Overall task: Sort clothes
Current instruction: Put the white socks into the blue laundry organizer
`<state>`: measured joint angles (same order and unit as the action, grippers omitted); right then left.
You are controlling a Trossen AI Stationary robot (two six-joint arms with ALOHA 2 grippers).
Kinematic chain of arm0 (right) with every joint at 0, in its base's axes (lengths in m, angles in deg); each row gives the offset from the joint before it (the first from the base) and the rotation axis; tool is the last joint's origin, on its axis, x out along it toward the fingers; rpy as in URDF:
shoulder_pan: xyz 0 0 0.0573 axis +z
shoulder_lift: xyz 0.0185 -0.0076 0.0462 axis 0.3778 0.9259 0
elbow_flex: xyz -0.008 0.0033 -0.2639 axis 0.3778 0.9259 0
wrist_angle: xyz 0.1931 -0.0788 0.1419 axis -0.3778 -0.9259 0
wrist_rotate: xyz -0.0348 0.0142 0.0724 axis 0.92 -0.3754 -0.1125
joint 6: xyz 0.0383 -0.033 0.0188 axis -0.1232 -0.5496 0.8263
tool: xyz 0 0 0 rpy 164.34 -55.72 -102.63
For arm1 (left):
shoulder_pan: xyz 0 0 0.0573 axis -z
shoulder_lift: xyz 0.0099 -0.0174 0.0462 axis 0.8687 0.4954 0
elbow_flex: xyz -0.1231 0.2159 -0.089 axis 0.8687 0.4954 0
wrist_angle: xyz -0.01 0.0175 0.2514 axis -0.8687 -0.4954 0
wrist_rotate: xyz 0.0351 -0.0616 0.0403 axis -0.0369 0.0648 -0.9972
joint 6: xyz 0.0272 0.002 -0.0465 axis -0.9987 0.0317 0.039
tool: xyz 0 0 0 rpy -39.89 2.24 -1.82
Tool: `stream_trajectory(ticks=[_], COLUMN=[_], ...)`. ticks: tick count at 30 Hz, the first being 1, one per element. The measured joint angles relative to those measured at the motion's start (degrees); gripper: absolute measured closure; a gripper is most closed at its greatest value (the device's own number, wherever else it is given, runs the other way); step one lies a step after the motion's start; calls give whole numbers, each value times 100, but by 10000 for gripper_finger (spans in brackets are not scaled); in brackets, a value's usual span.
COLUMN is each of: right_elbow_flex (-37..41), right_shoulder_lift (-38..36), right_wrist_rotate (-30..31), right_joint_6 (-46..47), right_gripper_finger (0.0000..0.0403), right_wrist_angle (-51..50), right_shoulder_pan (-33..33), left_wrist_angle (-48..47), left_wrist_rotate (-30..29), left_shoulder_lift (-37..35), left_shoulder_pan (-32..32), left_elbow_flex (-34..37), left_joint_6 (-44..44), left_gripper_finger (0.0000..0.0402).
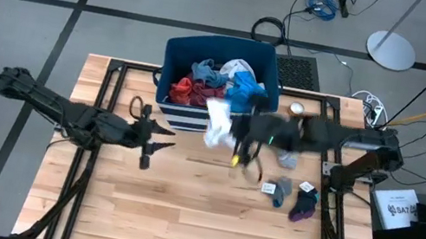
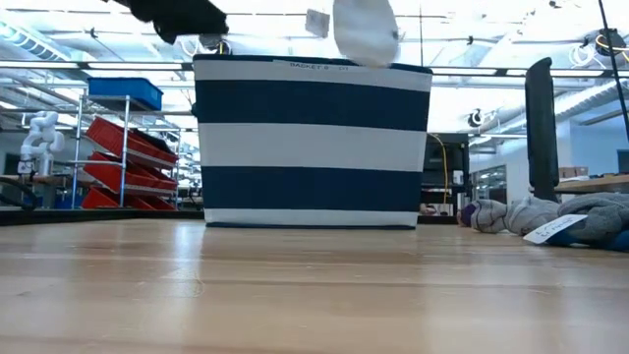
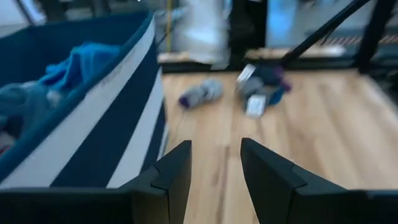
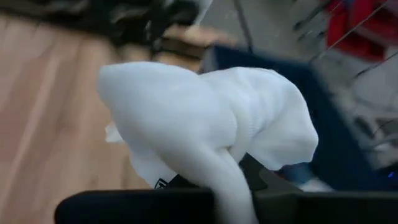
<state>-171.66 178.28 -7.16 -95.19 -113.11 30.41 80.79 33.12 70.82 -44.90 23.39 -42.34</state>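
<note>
Now right gripper [image 1: 225, 126] jaws clamped on white sock [image 1: 218, 123] by bin [image 1: 168, 113]; left gripper [image 1: 168, 136] jaws part-open, empty

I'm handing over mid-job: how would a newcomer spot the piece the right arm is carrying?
Find the navy bin with white stripes at the table's far middle. At its front rim, the right gripper is shut on a white sock lifted off the table. It is the only plain white piece in the air; the loose pieces on the wood are grey, purple and teal.

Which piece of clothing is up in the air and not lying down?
The white sock. The right gripper holds it up by the bin's front rim, while the other small clothes lie on the table.
</note>
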Motion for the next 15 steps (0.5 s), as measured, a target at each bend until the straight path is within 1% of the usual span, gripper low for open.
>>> stream_trajectory(ticks=[4,7,9,11,13,15], right_elbow_flex=[-704,-911,-924,-924,-924,-919], right_shoulder_lift=[-9,-8,-7,37,144,303], right_wrist_rotate=[-302,-357,-761,-1381,-1972,-2433], right_joint_6=[-746,-1121,-1225,-1202,-991,-755], right_gripper_finger=[401,401,401,401,401,401], right_wrist_angle=[293,669,982,1098,1177,1148], right_shoulder_pan=[-831,-1541,-2086,-2630,-3159,-3592], left_wrist_angle=[240,343,402,394,392,392], left_wrist_rotate=[404,655,675,675,674,675], left_shoulder_lift=[-151,-145,-143,-141,-138,-138], left_shoulder_pan=[8,11,11,11,8,11], left_elbow_flex=[0,3,3,3,3,3], left_joint_6=[0,-46,-47,-49,-49,-51], left_gripper_finger=[254,253,253,253,253,253])
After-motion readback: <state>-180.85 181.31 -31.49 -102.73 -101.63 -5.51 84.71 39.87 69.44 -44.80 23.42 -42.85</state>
